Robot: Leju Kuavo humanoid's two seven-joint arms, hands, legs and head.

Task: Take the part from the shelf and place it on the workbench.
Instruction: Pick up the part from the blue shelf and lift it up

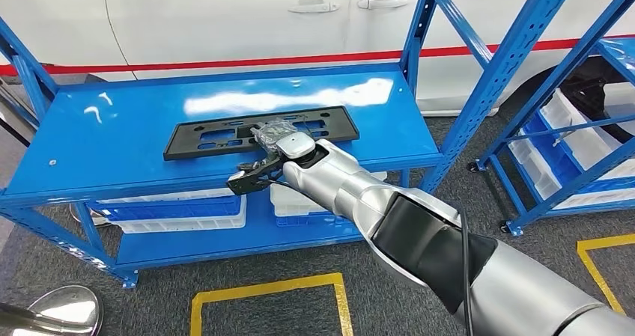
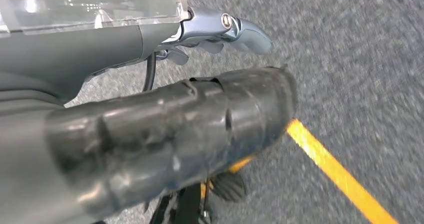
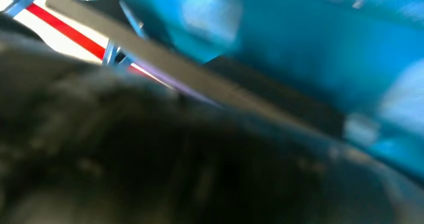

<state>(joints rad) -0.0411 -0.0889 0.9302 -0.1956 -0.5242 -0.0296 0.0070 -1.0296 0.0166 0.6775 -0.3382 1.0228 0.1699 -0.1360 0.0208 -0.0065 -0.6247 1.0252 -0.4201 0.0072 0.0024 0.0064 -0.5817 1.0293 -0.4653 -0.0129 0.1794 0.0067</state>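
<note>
The shelf is blue painted metal, smooth and very shiny. On its top board lies the part, black matt plastic. Just beside the part is crinkly clear plastic wrap. The right arm is smooth silver metal. The floor below the shelf is rough grey carpet.

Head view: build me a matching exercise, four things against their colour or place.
Things:
1. black flat part
2. white bins
3. shelf top
4. floor marking

Descriptions:
A. yellow outline on grey carpet
B. glossy blue surface
C. lying on the top board, by the right hand
D. on the lower level, under the top board

Pairs: 1-C, 2-D, 3-B, 4-A
</note>
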